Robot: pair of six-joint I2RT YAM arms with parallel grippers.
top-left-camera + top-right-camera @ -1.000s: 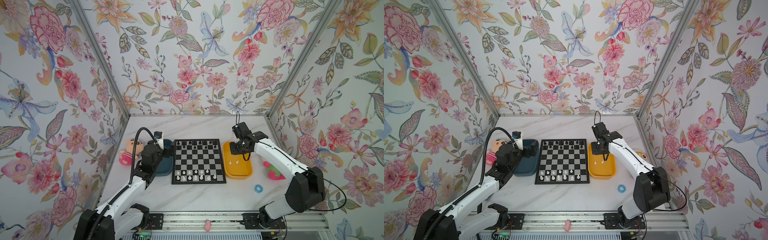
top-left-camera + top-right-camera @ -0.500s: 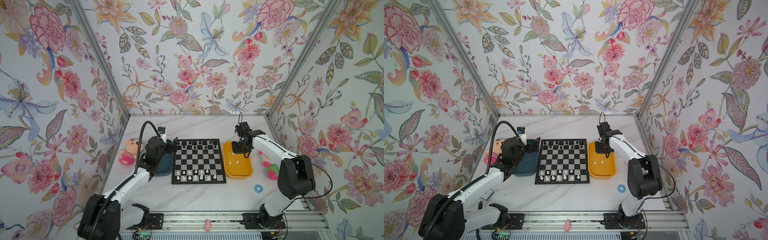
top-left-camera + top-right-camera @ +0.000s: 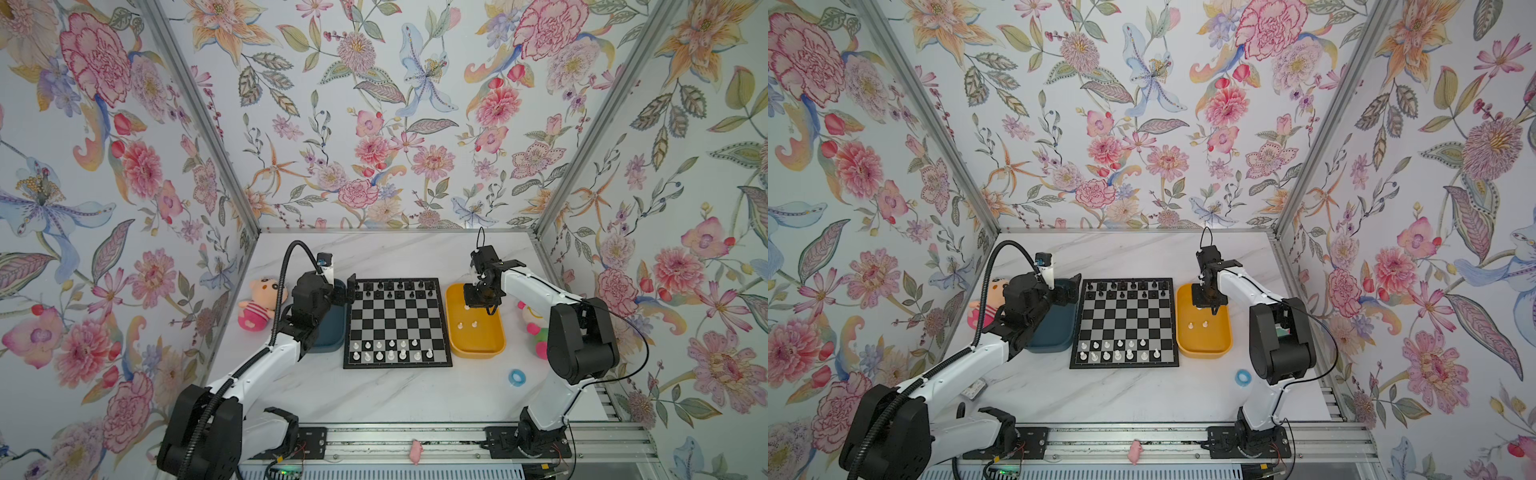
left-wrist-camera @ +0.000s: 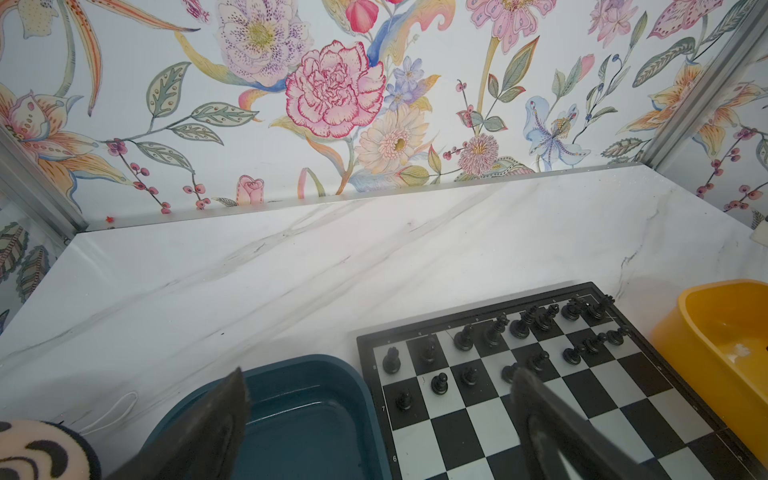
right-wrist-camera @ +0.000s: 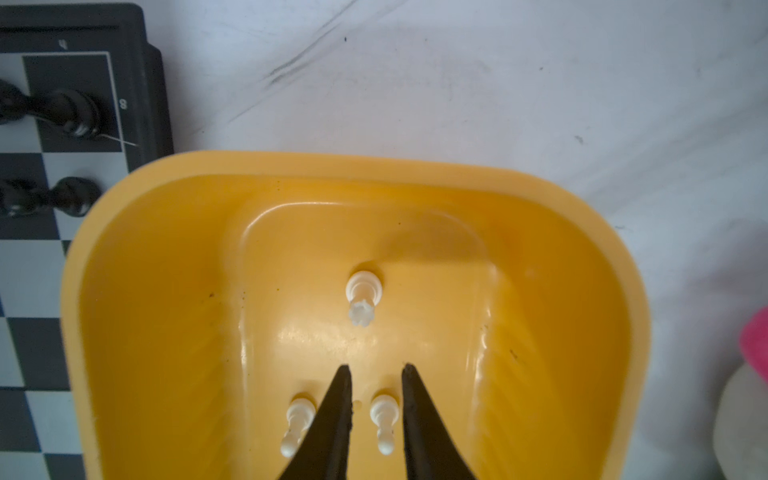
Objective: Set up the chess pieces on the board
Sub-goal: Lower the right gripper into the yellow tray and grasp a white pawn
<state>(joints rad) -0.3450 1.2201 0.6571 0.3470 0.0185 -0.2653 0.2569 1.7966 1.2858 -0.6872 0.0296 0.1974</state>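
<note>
A: Item one: the marble table [image 3: 374, 399] is carrying everything you are working with. Item two: the board [image 3: 397, 322] is lying flat at its centre, between two trays.

B: Items three and four: the teal tray [image 3: 334, 332] is sitting just left of the board. The yellow tray [image 3: 476, 353] is sitting just right of it.

A: Item five: your left gripper [image 4: 378, 370] is hanging over the far end of the teal tray and the board's far-left corner. Its jaws are standing wide apart and carrying nothing.

B: Item six: your right gripper [image 5: 377, 365] is hovering over the far half of the yellow tray. Its jaws are leaving only a narrow gap and clamping nothing. A pawn [image 5: 384, 419] on the tray floor is showing through that gap, touching neither finger.

A: Item seven: a plush doll [image 3: 259, 305] is lying left of the teal tray. Item eight: a blue ring [image 3: 517, 377] is lying on the table, near and right of the yellow tray.

B: Item nine: the white chess pieces [image 3: 390, 351] are mostly standing in the board's two near rows, and three are standing in the yellow tray. Item ten: the black chessmen [image 3: 390, 289] are standing in the two far rows.
</note>
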